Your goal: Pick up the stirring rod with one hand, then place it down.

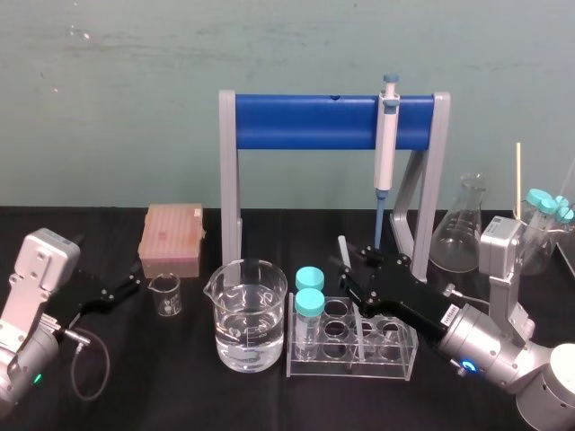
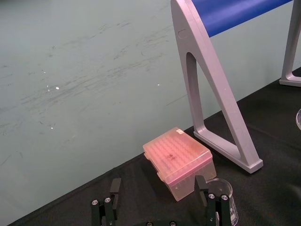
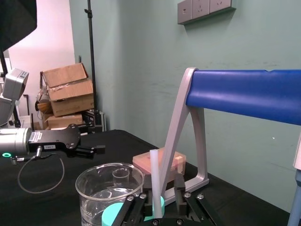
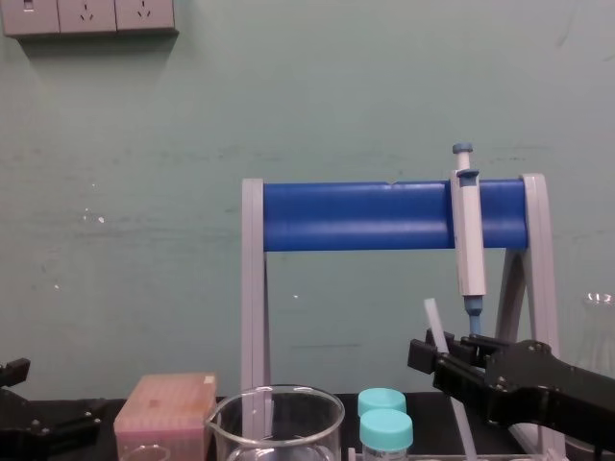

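Head view: black right gripper (image 1: 352,269) opens around the thin translucent whitish stirring rod (image 1: 342,248), tilted above the clear plastic tube rack (image 1: 395,355). Left wrist view: black left gripper (image 2: 157,182) gapes empty before a pink tip box (image 2: 181,157).
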Available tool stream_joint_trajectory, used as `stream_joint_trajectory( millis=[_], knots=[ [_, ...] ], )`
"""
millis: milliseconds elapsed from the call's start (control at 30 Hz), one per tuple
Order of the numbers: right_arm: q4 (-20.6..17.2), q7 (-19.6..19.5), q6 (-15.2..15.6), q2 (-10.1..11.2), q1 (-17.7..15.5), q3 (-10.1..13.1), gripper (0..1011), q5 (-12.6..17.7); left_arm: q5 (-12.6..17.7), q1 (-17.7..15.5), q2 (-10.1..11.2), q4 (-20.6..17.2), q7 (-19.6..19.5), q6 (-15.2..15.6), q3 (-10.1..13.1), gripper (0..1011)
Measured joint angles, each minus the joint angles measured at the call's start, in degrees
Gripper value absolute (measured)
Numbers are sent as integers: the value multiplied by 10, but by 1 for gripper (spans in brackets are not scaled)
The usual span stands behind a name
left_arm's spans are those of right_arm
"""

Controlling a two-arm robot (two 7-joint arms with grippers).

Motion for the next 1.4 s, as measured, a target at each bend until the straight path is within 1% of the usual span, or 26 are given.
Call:
stream_joint_trajectory(
  millis=[167,200,233,300,400,433,467,533,600,633,800,867,933,967,1000,1100,1133,1167,1233,1267,1367,1400],
  knots=[
    [0,0,0,0,0,0,413,0,0,0,0,0,0,0,0,1000],
    [0,0,0,0,0,0,463,1,0,0,0,0,0,0,0,1000],
    [0,0,0,0,0,0,484,1,0,0,0,0,0,0,0,1000],
    [-1,0,0,0,0,0,561,1,0,0,0,0,0,0,0,1000],
    [-1,0,0,0,0,0,629,1,0,0,0,0,0,0,0,1000],
    [-1,0,0,0,0,0,691,1,0,0,0,0,0,0,0,1000],
    [-1,1,0,0,0,0,729,1,0,0,0,0,0,0,0,1000],
    [-1,1,0,0,0,0,786,1,0,0,0,0,0,0,0,1000],
    [-1,1,0,0,0,0,822,2,0,0,0,0,0,0,0,1000],
    [-1,1,-1,0,0,0,877,2,0,0,0,0,0,0,0,1000],
    [-5,-1,6,2,-2,3,985,3,0,0,0,0,0,0,0,1000],
    [-16,-17,16,4,-6,10,1002,3,0,0,0,0,0,0,0,1000],
    [-27,-37,21,6,-12,19,1003,2,0,0,0,0,0,0,0,1000],
    [-40,-68,27,7,-20,32,1003,-2,0,0,0,0,0,0,0,1000],
    [-54,-107,35,7,-30,47,1003,-11,0,0,0,0,0,0,0,1000],
    [-73,-177,52,7,-47,69,1003,-32,0,0,0,0,0,0,0,1000],
    [-77,-201,60,6,-52,76,1003,-40,0,0,0,0,0,0,0,1000],
    [-84,-246,82,4,-61,87,1003,-55,0,0,0,0,0,0,0,1000],
    [-86,-281,104,2,-69,97,1003,-64,0,0,0,0,0,0,0,1000],
    [-87,-304,125,-1,-74,103,1003,-69,0,0,0,0,0,0,0,1000],
    [-87,-328,154,-5,-81,113,1003,-72,0,0,0,0,0,0,0,1000],
    [-85,-338,170,-8,-85,118,1003,-72,0,0,0,0,0,0,0,1000]
  ],
)
